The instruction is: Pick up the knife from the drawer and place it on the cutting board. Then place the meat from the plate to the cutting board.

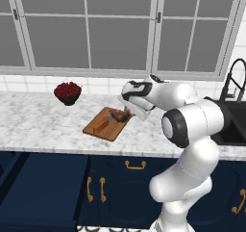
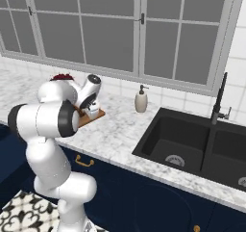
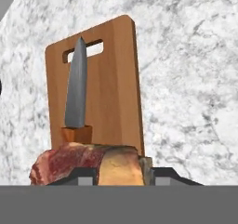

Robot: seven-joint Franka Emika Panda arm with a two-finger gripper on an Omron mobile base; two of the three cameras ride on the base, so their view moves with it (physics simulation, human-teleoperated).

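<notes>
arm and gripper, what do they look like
The arm is glossy white with rounded, bulbous segments and dark grey rings at the joints. The gripper sits on a white hand with a black band; its two fingertips are small and dark. No cables or markings visible.

The cutting board (image 3: 104,88) looks like smooth matt wood. The knife (image 3: 76,90) has a dull grey metal blade. The counter (image 3: 186,79) is veined marble.

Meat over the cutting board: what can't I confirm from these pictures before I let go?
- Whether the meat rests on the cutting board: hand view, the meat hides the near edge.
- Fingers: mostly cut off at the bottom; contact unclear.
- Knife handle: hand view, the meat covers most of it.
- Board in the right base view: the arm blocks most.
- Gripper: left base view, too small to read.
</notes>
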